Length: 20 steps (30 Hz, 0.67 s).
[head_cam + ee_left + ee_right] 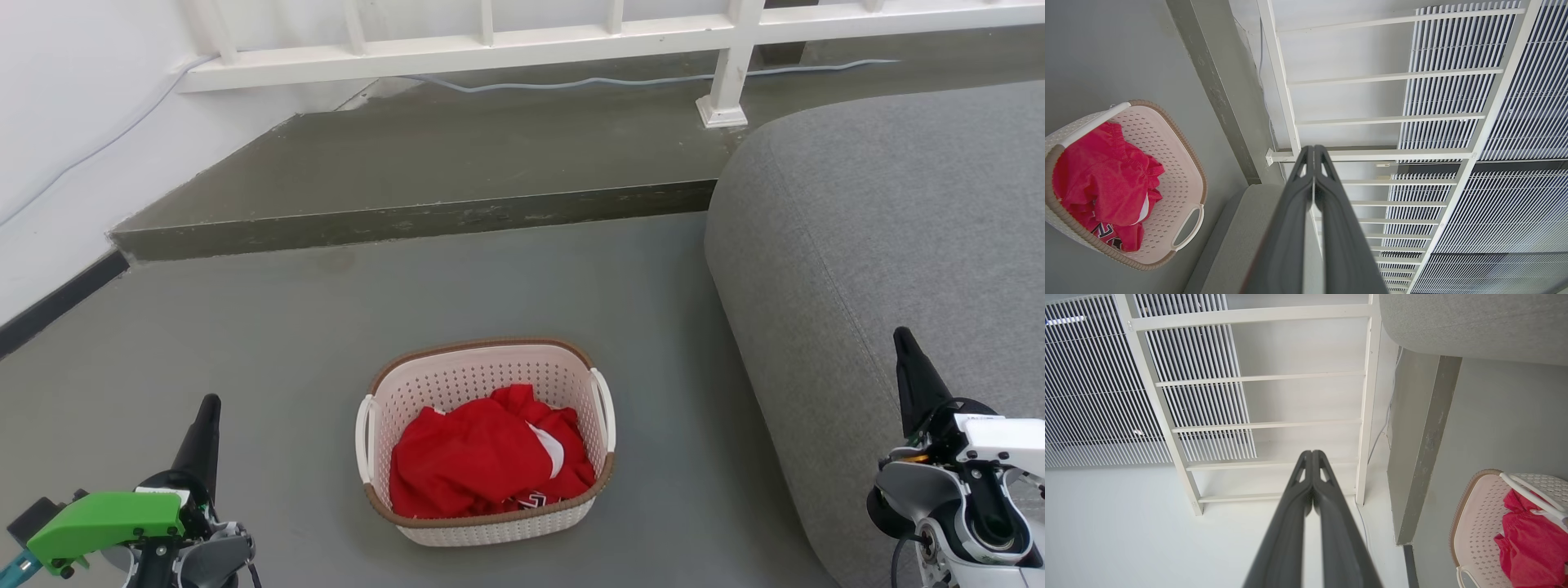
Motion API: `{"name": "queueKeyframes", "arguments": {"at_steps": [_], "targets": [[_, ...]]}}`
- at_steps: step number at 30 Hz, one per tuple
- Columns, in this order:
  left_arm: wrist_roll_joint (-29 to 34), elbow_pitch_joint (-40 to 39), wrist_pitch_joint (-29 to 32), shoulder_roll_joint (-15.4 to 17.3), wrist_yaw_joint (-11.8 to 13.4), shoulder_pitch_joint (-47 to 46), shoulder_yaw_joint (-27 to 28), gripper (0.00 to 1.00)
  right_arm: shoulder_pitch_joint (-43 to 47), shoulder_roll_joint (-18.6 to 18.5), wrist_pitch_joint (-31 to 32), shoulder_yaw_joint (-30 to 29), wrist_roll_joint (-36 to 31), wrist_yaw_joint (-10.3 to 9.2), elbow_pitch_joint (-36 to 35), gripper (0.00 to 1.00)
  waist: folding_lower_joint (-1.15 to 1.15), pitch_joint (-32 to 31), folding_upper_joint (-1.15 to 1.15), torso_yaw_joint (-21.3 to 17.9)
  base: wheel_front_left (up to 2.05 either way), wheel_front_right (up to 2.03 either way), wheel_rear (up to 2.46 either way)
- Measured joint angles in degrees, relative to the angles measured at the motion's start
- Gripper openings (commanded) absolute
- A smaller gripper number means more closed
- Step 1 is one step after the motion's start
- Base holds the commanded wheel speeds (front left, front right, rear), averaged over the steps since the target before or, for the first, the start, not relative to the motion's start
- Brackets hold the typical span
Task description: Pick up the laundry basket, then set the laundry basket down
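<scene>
1. Left gripper (1314, 150): two fingers (1290, 212) pressed together, empty.
2. Right gripper (1312, 453): same, closed on nothing.
3. One laundry basket (482, 346) on floor (286, 343) between them; two loop handles (603, 408); one red garment (482, 457) inside, print unreadable.

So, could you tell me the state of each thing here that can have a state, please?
laundry basket: upright on the floor, not lifted, nothing gripping it.
red garment: crumpled, lying inside the laundry basket.
left gripper: shut, holding nothing, apart from the laundry basket.
right gripper: shut, holding nothing, apart from the laundry basket.
</scene>
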Motion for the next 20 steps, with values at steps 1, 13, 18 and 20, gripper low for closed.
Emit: {"name": "queueKeyframes", "arguments": {"at_steps": [1, 13, 18, 20], "targets": [[0.0, 0.0, 0.0, 0.0, 0.0, 0.0, 0.0, 0.00, 0.0, 0.0, 0.0, 0.0, 0.0, 0.00, 0.0, 0.00, 0.00, 0.0, 0.00, 0.0, 0.00, 0.00, 0.00], [0.0, 0.0, 0.0, 0.0, 0.0, 0.0, 0.0, 0.00, 0.0, 0.0, 0.0, -0.1, 0.0, 0.00, 0.0, 0.00, 0.00, 0.0, 0.00, 0.0, 0.00, 0.00, 0.00], [0.0, 0.0, 0.0, 0.0, 0.0, 0.0, 0.0, 0.00, 0.0, 0.0, 0.1, -0.1, 0.0, 0.00, 0.0, 0.00, 0.00, 0.0, 0.00, 0.0, 0.00, 0.00, 0.00], [0.0, 0.0, 0.0, 0.0, 0.0, 0.0, 0.0, 0.00, 0.0, 0.0, 0.1, -0.1, 0.0, 0.00, 0.0, 0.00, 0.00, 0.0, 0.00, 0.0, 0.00, 0.00, 0.00]]}}
